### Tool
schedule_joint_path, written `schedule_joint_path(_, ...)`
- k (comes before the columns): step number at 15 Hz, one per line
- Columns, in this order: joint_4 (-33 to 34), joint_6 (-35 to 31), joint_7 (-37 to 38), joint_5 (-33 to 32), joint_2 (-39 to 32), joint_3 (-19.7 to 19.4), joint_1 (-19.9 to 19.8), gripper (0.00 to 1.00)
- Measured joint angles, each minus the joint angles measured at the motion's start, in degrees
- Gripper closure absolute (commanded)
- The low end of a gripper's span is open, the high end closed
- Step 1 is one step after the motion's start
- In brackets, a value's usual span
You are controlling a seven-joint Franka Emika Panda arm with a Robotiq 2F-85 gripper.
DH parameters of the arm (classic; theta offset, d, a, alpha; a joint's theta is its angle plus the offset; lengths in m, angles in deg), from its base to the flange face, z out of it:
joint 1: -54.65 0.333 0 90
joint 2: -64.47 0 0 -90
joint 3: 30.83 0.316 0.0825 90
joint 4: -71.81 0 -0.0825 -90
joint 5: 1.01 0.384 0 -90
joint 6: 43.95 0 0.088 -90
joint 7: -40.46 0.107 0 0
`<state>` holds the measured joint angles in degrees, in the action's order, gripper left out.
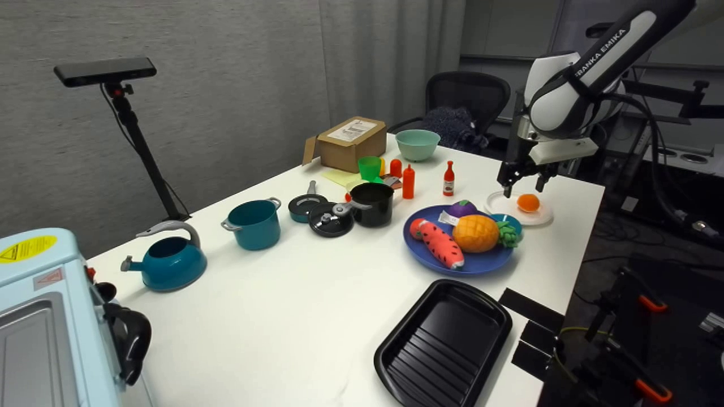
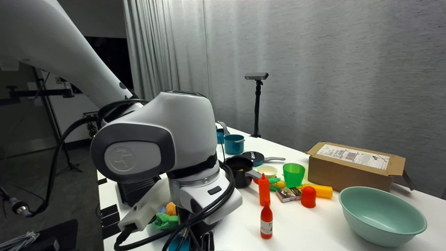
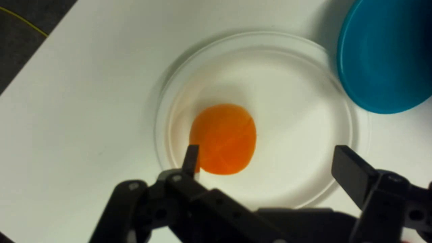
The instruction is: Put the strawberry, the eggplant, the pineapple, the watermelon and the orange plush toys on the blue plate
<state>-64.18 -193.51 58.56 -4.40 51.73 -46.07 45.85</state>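
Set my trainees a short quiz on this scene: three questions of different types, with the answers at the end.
1. Multiple choice: What is the orange lying on?
A) the black tray
B) the white plate
C) the mint bowl

2. True or false: The gripper stands open, holding nothing.

3. Fill the gap: On the blue plate, the pineapple lies beside the red, dark-seeded ____.

Key:
1: B
2: True
3: watermelon
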Motion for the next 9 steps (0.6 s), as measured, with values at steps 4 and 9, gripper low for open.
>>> schedule_joint_path(4, 0.4, 0.0, 2.0, -2.0, -1.2, -1.8, 0.0, 0.00)
schedule_joint_path(9, 0.7, -0.2, 2.4, -2.1, -1.9, -2.4, 0.0, 0.00)
